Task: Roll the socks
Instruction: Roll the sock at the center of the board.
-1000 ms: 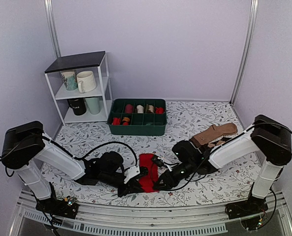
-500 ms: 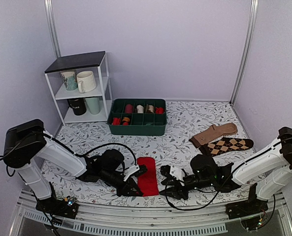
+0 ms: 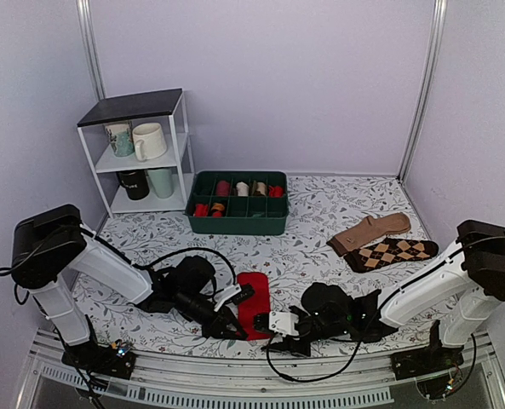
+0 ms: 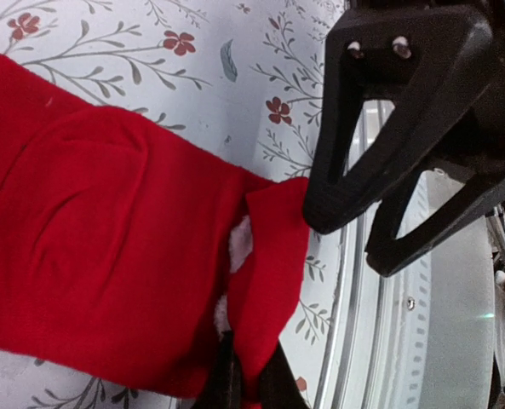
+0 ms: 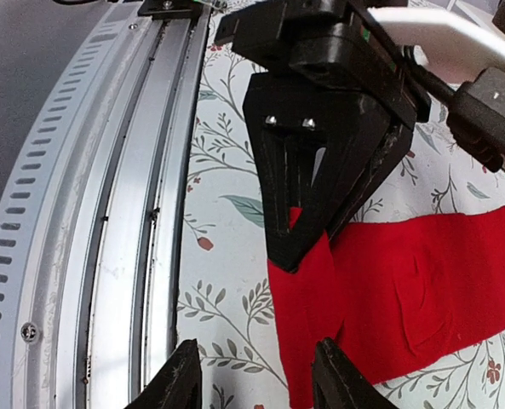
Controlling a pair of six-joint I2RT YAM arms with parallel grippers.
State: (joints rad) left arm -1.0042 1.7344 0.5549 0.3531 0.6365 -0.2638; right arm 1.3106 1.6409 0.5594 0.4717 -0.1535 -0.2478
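Now: socks (image 3: 256, 300), one flat red strip on the table (image 3: 320, 221) near its front edge, unrolled. Left gripper (image 4: 250, 388): clamped on the strip's near end, corner lifted and folded over. Right gripper (image 5: 261, 375): fingers spread, empty, returned from the right to just beside that end. Judgement: rolling barely begun, second pinch pending.
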